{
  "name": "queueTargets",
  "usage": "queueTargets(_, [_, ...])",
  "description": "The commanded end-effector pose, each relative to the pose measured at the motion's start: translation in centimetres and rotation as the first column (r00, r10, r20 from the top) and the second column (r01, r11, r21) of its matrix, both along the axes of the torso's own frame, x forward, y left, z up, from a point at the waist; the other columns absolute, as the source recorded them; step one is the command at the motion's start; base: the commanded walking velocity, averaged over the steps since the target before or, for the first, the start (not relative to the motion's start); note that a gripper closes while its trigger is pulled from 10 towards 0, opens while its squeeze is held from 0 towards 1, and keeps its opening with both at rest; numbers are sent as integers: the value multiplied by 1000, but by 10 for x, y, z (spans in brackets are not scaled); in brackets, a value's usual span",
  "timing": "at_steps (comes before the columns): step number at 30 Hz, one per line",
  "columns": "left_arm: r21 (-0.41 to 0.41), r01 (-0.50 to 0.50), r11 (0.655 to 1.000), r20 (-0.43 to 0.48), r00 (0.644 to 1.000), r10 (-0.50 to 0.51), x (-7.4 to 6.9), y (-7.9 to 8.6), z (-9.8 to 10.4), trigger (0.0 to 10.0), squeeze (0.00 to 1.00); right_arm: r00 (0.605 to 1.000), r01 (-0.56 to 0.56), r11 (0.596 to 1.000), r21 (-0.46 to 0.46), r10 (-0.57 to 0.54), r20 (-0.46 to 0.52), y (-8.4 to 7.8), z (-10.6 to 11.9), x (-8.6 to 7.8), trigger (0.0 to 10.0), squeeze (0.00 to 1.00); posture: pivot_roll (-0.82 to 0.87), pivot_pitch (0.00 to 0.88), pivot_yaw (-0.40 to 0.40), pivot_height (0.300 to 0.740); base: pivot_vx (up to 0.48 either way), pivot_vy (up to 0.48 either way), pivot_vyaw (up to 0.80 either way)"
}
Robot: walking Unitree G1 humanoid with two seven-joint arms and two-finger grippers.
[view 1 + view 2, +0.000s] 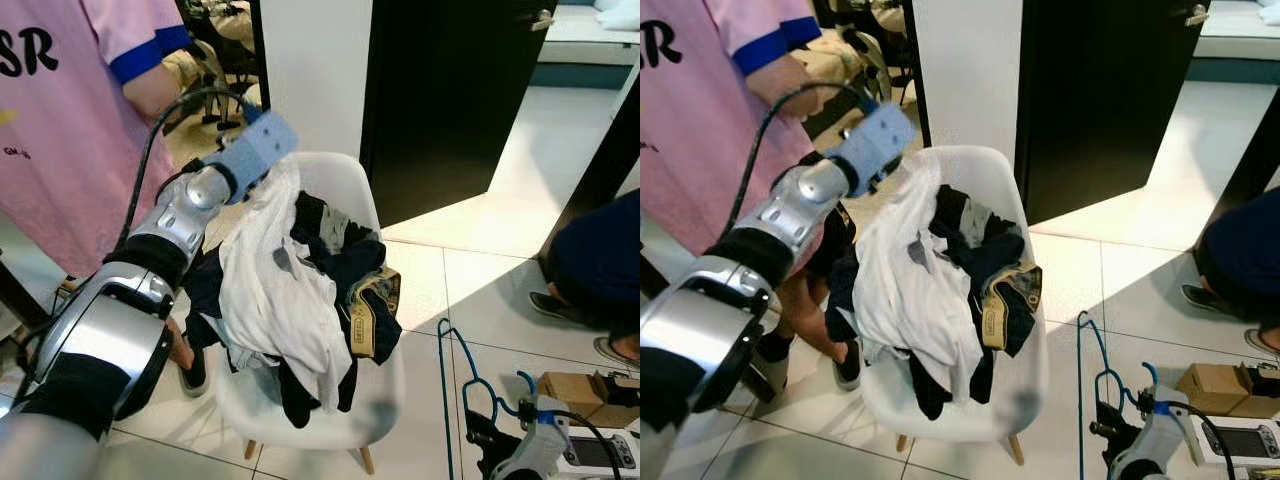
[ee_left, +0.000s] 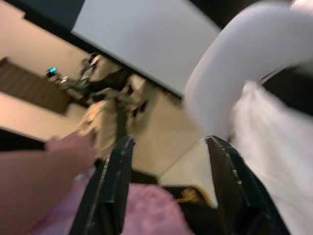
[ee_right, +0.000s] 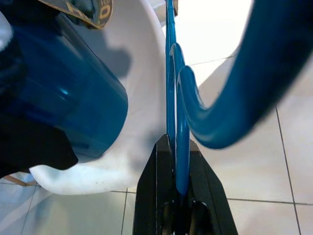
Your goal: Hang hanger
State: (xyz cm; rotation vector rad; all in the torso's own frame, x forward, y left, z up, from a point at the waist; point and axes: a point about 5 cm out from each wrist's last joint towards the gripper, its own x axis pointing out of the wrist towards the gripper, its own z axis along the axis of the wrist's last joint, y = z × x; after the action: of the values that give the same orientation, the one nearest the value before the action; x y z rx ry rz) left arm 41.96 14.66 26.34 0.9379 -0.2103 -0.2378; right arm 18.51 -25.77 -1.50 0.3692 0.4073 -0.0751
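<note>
A white chair (image 1: pixel 372 190) heaped with clothes (image 1: pixel 290 290) serves as the landmark of the scene. The left gripper (image 2: pixel 168 147) is held up beside the top of the chair's backrest, its two fingers (image 2: pixel 113 181) spread apart with nothing between them; a white garment (image 2: pixel 274 142) from the heap lies just beside one finger. A person in a pink shirt (image 1: pixel 60 120) is seen standing close behind the chair on that same side, one hand (image 2: pixel 68 149) near the open fingers. The blue hanger (image 1: pixel 455 370) is held low in front of the chair, over the tiled floor (image 1: pixel 500 290), off its right front corner. The right gripper (image 3: pixel 177 161) is clamped on the hanger's thin blue bar, its fingers pressed together around it. A cardboard box (image 1: pixel 575 395) lies on the floor farther to the right of the chair.
</note>
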Motion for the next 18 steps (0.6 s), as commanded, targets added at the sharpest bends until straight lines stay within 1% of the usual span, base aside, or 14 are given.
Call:
queueTargets(1, [29, -3, 1000, 34, 999, 2, -1, 7, 3, 10000, 1000, 1000, 6, 1000, 21, -7, 12, 3, 2, 2, 10000, 0, -67, 35, 42, 740, 0, 0, 0])
queueTargets(5, [9, 27, 1000, 51, 998, -27, -2, 6, 6, 10000, 1000, 1000, 6, 1000, 22, -6, 12, 3, 2, 2, 10000, 0, -65, 33, 43, 740, 0, 0, 0])
queueTargets(6, [-46, 68, 997, 56, 996, -66, -4, 3, 10, 10000, 1000, 1000, 5, 1000, 21, -6, 12, 3, 2, 2, 10000, 0, -61, 32, 41, 740, 0, 0, 0])
queueTargets(7, [-46, 68, 997, 56, 996, -66, -4, 3, 10, 10000, 1000, 1000, 5, 1000, 21, -6, 12, 3, 2, 2, 10000, 0, -61, 32, 41, 740, 0, 0, 0])
queueTargets(8, [-109, 111, 988, 65, 992, -104, -6, 1, 15, 10000, 1000, 1000, 5, 1000, 21, -6, 12, 3, 2, 2, 10000, 0, -59, 31, 39, 740, 0, 0, 0])
queueTargets(10, [-109, 111, 988, 65, 992, -104, -6, 1, 15, 10000, 1000, 1000, 5, 1000, 21, -6, 12, 3, 2, 2, 10000, 0, -59, 31, 39, 740, 0, 0, 0])
queueTargets(11, [-203, 153, 967, 65, 988, -143, -9, -3, 20, 10000, 1000, 1000, 5, 1000, 21, -5, 11, 2, 2, 2, 10000, 0, -54, 31, 36, 740, 0, 0, 0])
queueTargets(12, [-325, 176, 929, 32, 984, -175, -12, -9, 16, 10000, 1000, 1000, 3, 1000, 22, -3, 10, 2, 3, 2, 10000, 0, -50, 30, 34, 740, 0, 0, 0])
queueTargets(13, [-325, 176, 929, 32, 984, -175, -12, -9, 16, 10000, 1000, 1000, 3, 1000, 22, -3, 10, 2, 3, 2, 10000, 0, -50, 30, 34, 740, 0, 0, 0])
queueTargets(14, [-438, 162, 884, -23, 981, -191, -18, -15, 7, 10000, 376, 1000, 0, 1000, 23, 0, 8, 2, 3, 2, 10000, 0, -48, 29, 33, 740, 0, 0, 0])
queueTargets(15, [-521, 126, 844, -78, 978, -194, -24, -20, -4, 10000, 0, 1000, -2, 1000, 23, 2, 7, 3, 3, 2, 10000, 0, -48, 29, 33, 740, 0, 0, 0])
queueTargets(16, [-521, 126, 844, -78, 978, -194, -24, -20, -4, 10000, 0, 1000, -2, 1000, 23, 2, 7, 3, 3, 2, 10000, 0, -48, 29, 33, 740, 0, 0, 0])
queueTargets(17, [-581, 77, 810, -131, 974, -186, -31, -21, -14, 10000, 0, 1000, -4, 1000, 24, 4, 6, 3, 3, 2, 10000, 0, -47, 27, 35, 740, 0, 0, 0])
queueTargets(18, [-581, 77, 810, -131, 974, -186, -31, -21, -14, 10000, 0, 1000, -4, 1000, 24, 4, 6, 3, 3, 2, 10000, 0, -47, 27, 35, 740, 0, 0, 0])
